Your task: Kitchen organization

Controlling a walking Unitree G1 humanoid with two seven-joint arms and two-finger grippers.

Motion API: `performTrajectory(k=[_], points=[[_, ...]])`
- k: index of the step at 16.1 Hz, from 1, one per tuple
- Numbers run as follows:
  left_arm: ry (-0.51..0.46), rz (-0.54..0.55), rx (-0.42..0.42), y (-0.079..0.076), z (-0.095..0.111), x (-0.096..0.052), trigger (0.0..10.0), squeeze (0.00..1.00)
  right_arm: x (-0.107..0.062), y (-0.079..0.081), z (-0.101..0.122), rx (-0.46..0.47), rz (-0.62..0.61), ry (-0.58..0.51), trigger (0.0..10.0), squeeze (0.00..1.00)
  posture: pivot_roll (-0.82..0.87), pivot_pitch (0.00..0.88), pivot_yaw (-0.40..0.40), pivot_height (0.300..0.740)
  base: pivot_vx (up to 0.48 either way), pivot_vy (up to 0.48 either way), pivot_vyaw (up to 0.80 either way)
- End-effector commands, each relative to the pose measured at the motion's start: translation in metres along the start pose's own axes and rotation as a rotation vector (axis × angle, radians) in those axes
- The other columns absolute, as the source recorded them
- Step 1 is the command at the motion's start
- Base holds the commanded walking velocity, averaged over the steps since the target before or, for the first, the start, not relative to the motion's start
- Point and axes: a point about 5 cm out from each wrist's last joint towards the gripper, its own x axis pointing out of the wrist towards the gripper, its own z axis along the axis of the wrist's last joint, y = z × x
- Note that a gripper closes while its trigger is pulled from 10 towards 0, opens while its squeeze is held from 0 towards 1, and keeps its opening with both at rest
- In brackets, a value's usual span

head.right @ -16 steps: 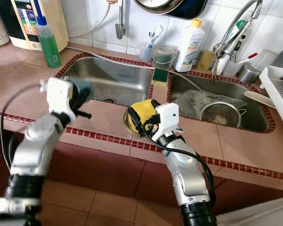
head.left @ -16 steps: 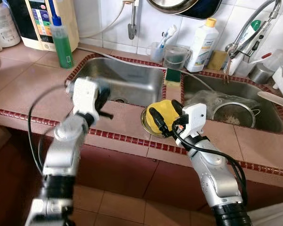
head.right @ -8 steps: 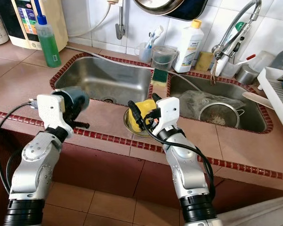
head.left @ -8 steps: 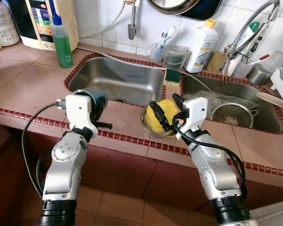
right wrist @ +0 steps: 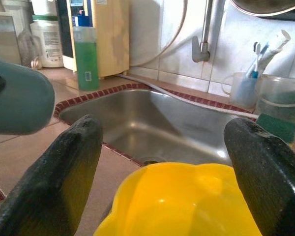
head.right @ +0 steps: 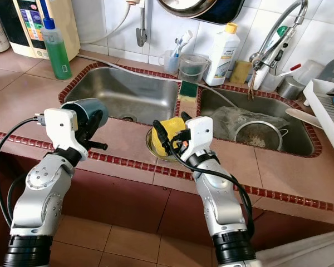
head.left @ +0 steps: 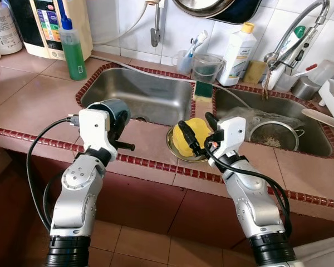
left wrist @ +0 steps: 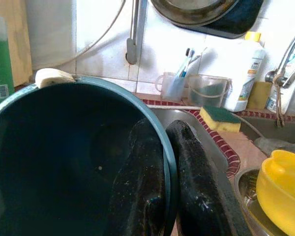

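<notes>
On the tiled bench (head.left: 33, 105), at its near edge in front of the left sink basin (head.left: 142, 94), your left hand (head.left: 118, 125) holds a dark teal bowl (head.left: 116, 111) off the surface. Its two fingers (left wrist: 199, 196) are clamped on the bowl's rim, one inside and one outside, and the bowl is tipped so its mouth faces back toward the arm.

To the right, your right hand (head.left: 196, 133) sits at a yellow bowl (head.left: 192, 133). Its fingers are spread wide, one on either side of the bowl; you cannot tell whether they touch it. The yellow bowl rests in a shallow metal dish (head.left: 175, 149) on the bench strip in front of the two sink basins.

Farther back, a green and yellow sponge (head.left: 203, 89) lies on the divider between the basins. A green soap bottle (head.left: 72, 47) stands at the far left of the bench, and a white bottle with a yellow cap (head.left: 239, 53) stands against the tiled wall beside the tap (head.left: 295, 33). The right basin holds a metal strainer (head.left: 275, 133).
</notes>
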Motion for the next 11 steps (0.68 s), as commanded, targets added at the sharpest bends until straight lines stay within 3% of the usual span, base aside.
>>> performTrajectory(k=[1,11], points=[[-0.029,-0.043,0.004,-0.0072,0.0097,0.0065,10.0,0.0,-0.0022,-0.004,0.0029,-0.012,-0.015,-0.014,10.0,0.0,0.02,0.0,-0.09,0.74,0.289,0.0,0.0],[-0.04,-0.062,-0.004,-0.0137,0.0112,0.0095,10.0,0.0,-0.0005,-0.0034,0.0034,-0.021,0.013,-0.009,10.0,0.0,0.03,0.0,-0.11,0.74,0.333,0.0,0.0]])
